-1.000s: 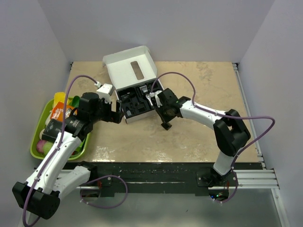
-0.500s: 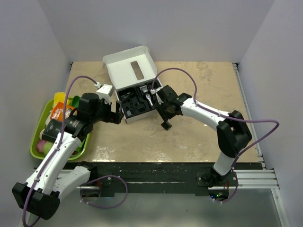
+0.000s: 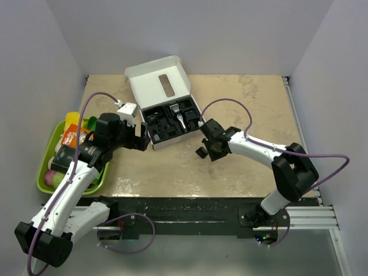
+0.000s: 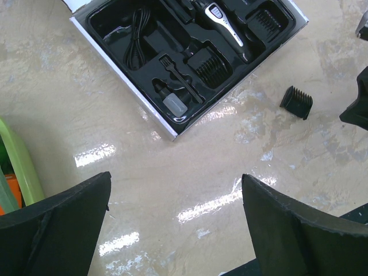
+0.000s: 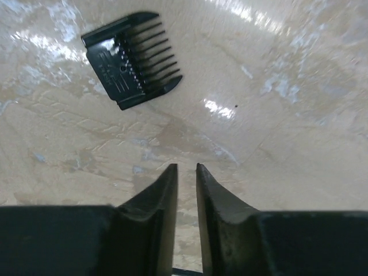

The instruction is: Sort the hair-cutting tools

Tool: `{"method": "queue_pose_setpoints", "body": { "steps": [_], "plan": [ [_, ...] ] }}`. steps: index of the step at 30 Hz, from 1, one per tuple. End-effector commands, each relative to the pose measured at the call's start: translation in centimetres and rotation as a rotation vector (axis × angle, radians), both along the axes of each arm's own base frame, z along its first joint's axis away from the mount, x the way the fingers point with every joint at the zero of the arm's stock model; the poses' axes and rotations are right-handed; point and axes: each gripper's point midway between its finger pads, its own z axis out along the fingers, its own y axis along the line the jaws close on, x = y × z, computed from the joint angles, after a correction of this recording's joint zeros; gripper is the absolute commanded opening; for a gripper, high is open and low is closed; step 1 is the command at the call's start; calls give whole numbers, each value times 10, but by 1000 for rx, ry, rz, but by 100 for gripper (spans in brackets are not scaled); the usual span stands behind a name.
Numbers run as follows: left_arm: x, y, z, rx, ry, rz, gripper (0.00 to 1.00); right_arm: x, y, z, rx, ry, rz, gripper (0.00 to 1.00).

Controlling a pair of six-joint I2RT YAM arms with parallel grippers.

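Quick status from my end. The left gripper [image 4: 175,190] is spread wide with nothing in it, hovering over bare table [image 3: 259,103] just off the near left side of the box [image 4: 121,77]. The right gripper [image 5: 187,167] has its fingers almost together, just a thin slit between them, and it's gripping nothing. It hangs low over the table near the middle.

One comb [image 5: 132,60] is loose on the table, lying flat with its teeth pointing away from the box. It sits near the box's near right corner, not touching it. In the right wrist view it's ahead of the fingertips and a bit off to one side, clear of them.

The rest is in the black insert of the box, which sits open toward the far edge, left of centre, lid tipped back. The clipper [image 4: 221,17] lies in its slot near the middle of the box, and the cord [image 4: 137,43] is bundled in the left compartment. Two more combs [image 4: 210,66] are seated in pockets beside the clipper. There's also a thin piece with a clear cap at the near corner, maybe a cleaning brush, but the view's too small to say.

The green tray [image 3: 46,167] sits at the left edge.
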Motion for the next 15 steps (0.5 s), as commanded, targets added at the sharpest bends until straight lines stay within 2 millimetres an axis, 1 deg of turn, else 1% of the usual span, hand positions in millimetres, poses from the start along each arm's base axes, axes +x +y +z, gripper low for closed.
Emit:
{"method": "queue_pose_setpoints", "body": {
  "steps": [1, 2, 3, 4, 5, 6, 7, 8, 10, 11, 15],
  "plan": [
    [-2, -2, 3, -12, -16, -14, 99, -1, 16, -8, 100, -2, -60, 20],
    [-2, -2, 3, -12, -17, -13, 99, 0, 17, -11, 107, 1, -72, 18],
    [-2, -2, 2, -12, -16, -14, 99, 3, 22, -12, 122, -8, -73, 13],
    [-2, -2, 3, -12, -18, -13, 99, 4, 23, -15, 127, -7, -76, 10],
    [-3, -2, 3, -14, -19, -13, 99, 4, 25, -20, 128, 2, -81, 7],
    [-3, -2, 2, -14, -19, -13, 99, 7, 30, -23, 142, 0, -79, 1],
    [-4, -2, 2, -16, -18, -12, 99, 8, 35, -24, 155, 4, -80, 0],
    [-4, -1, 2, -15, -18, -11, 99, 10, 37, -30, 154, 9, -81, 0],
    [-4, -1, 2, -15, -20, -11, 99, 12, 42, -33, 166, 10, -86, 0],
    [-4, -1, 2, -16, -19, -12, 99, 13, 44, -37, 167, 12, -88, 0],
    [-4, -1, 0, -15, -15, -12, 99, 14, 53, -44, 173, 18, -85, 0]
  ]
}}
